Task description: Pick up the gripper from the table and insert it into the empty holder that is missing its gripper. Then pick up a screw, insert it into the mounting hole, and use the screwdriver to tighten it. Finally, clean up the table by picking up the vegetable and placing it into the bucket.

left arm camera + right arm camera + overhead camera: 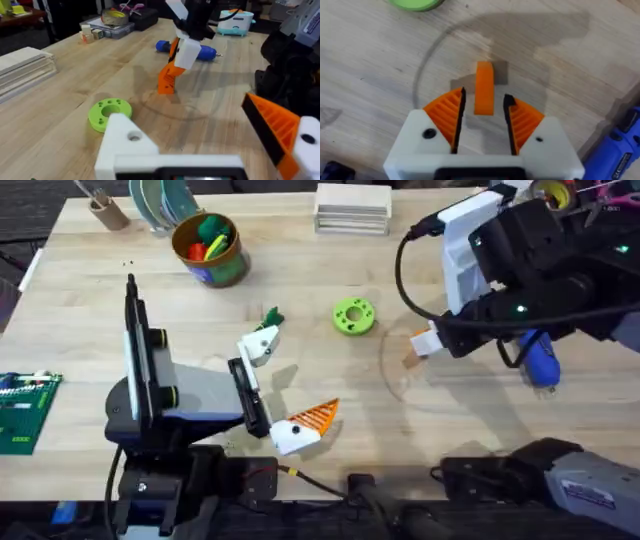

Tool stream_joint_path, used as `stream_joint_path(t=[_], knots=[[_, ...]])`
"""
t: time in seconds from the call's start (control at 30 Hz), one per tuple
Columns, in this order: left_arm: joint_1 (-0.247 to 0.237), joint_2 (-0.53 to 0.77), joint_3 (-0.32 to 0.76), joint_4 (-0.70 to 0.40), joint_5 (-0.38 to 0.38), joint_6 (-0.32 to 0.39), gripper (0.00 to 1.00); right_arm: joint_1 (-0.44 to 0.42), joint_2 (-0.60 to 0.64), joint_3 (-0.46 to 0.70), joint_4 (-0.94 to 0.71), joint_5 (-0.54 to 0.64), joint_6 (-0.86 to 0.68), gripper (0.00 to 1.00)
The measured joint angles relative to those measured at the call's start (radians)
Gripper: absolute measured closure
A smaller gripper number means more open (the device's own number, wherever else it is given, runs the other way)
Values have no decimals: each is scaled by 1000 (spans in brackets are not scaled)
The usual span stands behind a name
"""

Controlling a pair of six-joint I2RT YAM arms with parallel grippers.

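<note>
Right pincer (484,117): white body with orange ribbed pads, lowered over the right part of the counter (300,270); jaws parted a little wider than the piece between them, pads not yet touching it, nothing held.
Gripper (484,87): small orange wedge-shaped finger, resting on the counter directly between the right pincer's pads; in the left wrist view it stands tilted under that pincer, its low end on the wood.
Handling, judged: light, stiff moulded plastic, not fragile; smooth flanks may slip or twist, so take hold across the two flat sides at mid-length, leaving the mounting end free for insertion.
Left pincer (270,395): lies low at centre-left of the counter, jaws wide apart, nothing held; its near side carries an orange finger.
Holder (260,345): white angular mount on the far side of the left pincer, bare of its orange finger, a screw hole visible on it in the left wrist view.
Screwdriver (540,360): blue, stubby, lying on the counter to the right, partly under the right arm.
Vegetable (272,317): tiny dark green leafy piece just beyond the holder.
Bucket (210,250): round tub at far left-centre, coloured pieces inside.
Green ring disc (353,316): flat on the counter, centre, left of the right pincer.
Step, judged: grasp of the gripper about to close.
</note>
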Motion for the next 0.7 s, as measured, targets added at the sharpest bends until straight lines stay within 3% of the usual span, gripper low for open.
stream_joint_path(t=[0.37,0.6,0.7], knots=[[0,0,0,0,3,0,8,0,0,0,18,4,-1,609],[0,0,0,0,3,0,8,0,0,0,20,7,-1,955],[0,0,0,0,4,0,8,0,0,0,20,10,-1,979]])
